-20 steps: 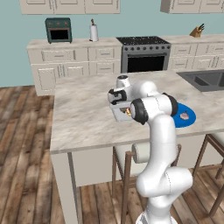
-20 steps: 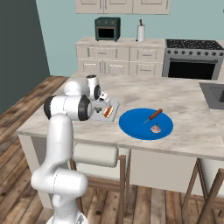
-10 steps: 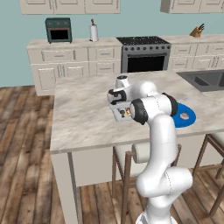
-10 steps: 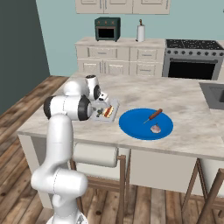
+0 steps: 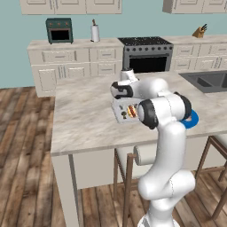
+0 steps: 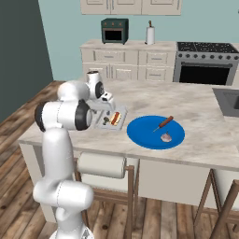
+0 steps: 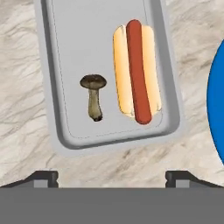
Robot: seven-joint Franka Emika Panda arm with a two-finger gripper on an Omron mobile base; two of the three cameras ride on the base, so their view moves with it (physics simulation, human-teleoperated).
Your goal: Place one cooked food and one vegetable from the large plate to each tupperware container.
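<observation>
Your gripper (image 7: 112, 176) hangs directly above the tupperware container (image 7: 65, 131), jaws spread wide and holding nothing — a second ago they were shut. Inside the container lie a hot dog (image 7: 136, 72) and a mushroom (image 7: 93, 96), side by side, both running along the tray's length. The large plate (image 6: 142, 135) sits just beside the container, away from the arm — a skewer (image 6: 163, 123) and a pale piece of food (image 6: 166, 137) wait on it, your next reach.

Marble counter (image 6: 196, 105): grey tray (image 7: 52, 87), blue plate (image 6: 144, 135)
</observation>
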